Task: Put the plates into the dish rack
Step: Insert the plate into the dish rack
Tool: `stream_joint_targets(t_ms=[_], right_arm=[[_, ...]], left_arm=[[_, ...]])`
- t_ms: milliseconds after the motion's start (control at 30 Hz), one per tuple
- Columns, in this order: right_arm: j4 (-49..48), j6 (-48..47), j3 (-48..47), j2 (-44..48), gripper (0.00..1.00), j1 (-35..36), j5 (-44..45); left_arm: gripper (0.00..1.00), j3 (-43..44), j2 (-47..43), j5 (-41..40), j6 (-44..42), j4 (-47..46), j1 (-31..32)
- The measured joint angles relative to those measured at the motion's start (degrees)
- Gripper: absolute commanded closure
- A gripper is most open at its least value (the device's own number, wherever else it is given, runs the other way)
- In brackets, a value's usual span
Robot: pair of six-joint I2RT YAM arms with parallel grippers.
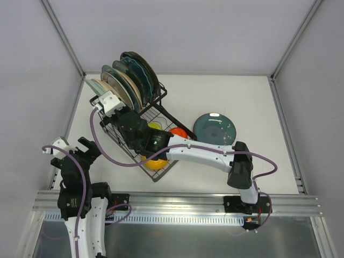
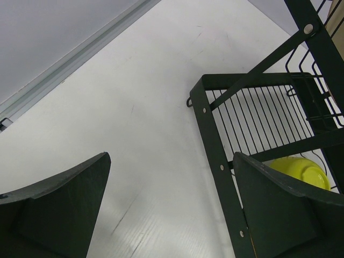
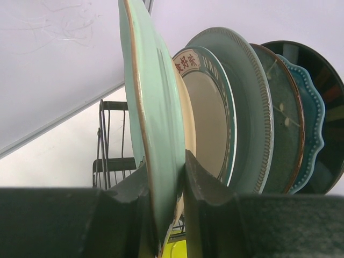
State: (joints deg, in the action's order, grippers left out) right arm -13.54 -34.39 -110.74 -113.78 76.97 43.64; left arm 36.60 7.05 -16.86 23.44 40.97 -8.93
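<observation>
Mint-green plate (image 3: 156, 134) clamped at rim by right gripper (image 3: 166, 180), upright, left end of dish rack (image 1: 163, 90) slots. At least 7 plates (image 3: 252, 107) standing there total. 1 teal plate (image 1: 215, 129) flat on table (image 1: 242, 97), right of rack. 3 bowls (image 1: 156, 163) in rack's lower part. Left gripper (image 2: 171, 161) spread wide, empty, near left.

There's the mint green plate (image 3: 156, 107), a thin brown line tracing its edge. The cream plate (image 3: 207, 134) shows a teal border and red lettering on a pale label. The grey-blue plate (image 3: 252, 97) carries fine ribbing round the rim; then the dark teal plate (image 3: 282, 123) and the scalloped teal plate (image 3: 310, 129). Dish rack (image 2: 204, 115): black wire. 1 yellow bowl (image 1: 156, 163), 1 orange bowl (image 1: 178, 131). Table (image 1: 242, 97): white.
</observation>
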Motion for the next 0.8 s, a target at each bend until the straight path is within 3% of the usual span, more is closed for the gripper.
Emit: stream_joint_targets(t_ms=[800], right_arm=[[-0.57, -1.90, 1.97, 1.25, 0.99, 0.42, 1.97]], left_arm=[[0.01, 0.00, 0.00, 0.00, 0.00, -0.02, 0.00]])
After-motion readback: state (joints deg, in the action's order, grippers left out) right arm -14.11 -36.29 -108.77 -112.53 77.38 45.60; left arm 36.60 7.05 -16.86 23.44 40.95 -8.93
